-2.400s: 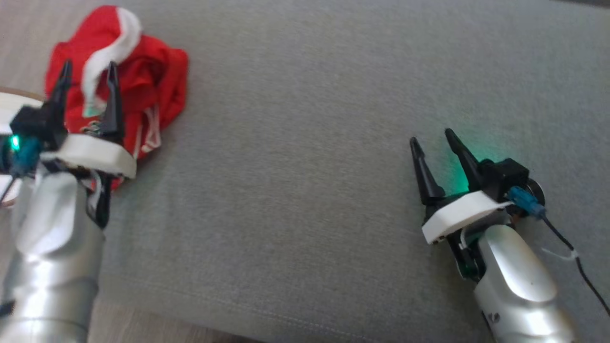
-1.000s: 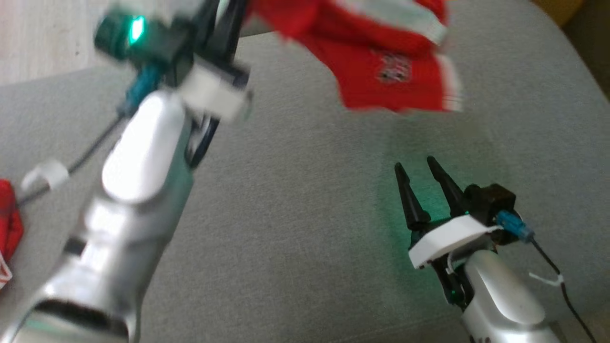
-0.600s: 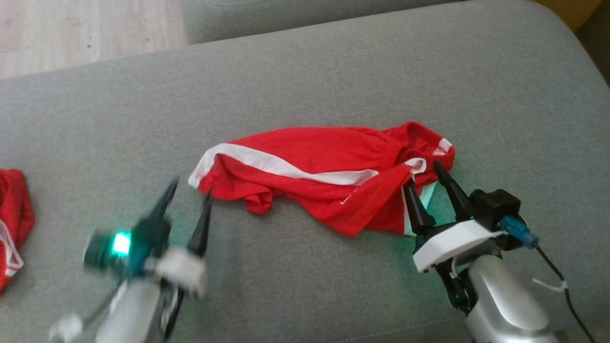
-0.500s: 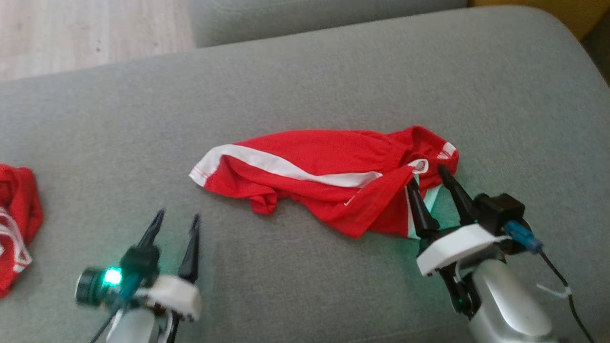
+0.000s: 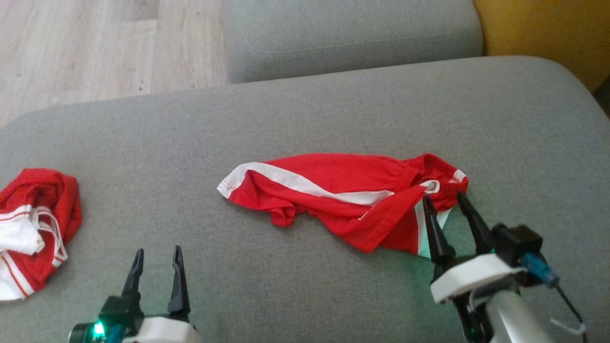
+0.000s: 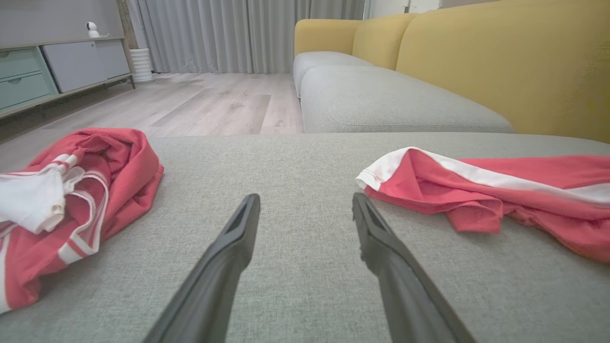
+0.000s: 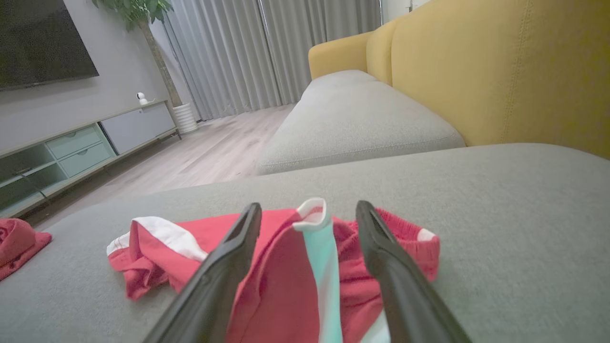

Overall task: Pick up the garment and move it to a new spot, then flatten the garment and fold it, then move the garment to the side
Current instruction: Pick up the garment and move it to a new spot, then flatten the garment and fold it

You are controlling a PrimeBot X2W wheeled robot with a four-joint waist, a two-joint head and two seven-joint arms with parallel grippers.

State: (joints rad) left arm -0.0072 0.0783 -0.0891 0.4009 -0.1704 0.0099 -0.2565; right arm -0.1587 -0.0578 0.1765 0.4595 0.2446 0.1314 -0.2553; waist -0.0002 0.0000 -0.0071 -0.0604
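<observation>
Grey cushion [image 5: 305, 109]: red shorts [image 5: 343, 190] rumpled mid-surface; second red-white garment [image 5: 33, 224] bunched at left edge.

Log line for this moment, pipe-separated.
shorts: crumpled on cushion, not flattened | left gripper: open, clear of shorts | right gripper: open, astride shorts' edge | second garment: heaped at left

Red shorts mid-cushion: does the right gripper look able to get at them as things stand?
Probably yes. The right gripper stands open astride the near end of the red shorts, a white-striped fold rising between its jaws, and nothing lies in the way.

seat: grey sofa seat [image 5: 305, 109] | back: yellow backrest [image 5: 548, 33] | ground: wood floor [image 5: 95, 47] | left edge: crumpled red-white heap [image 5: 35, 224]
</observation>
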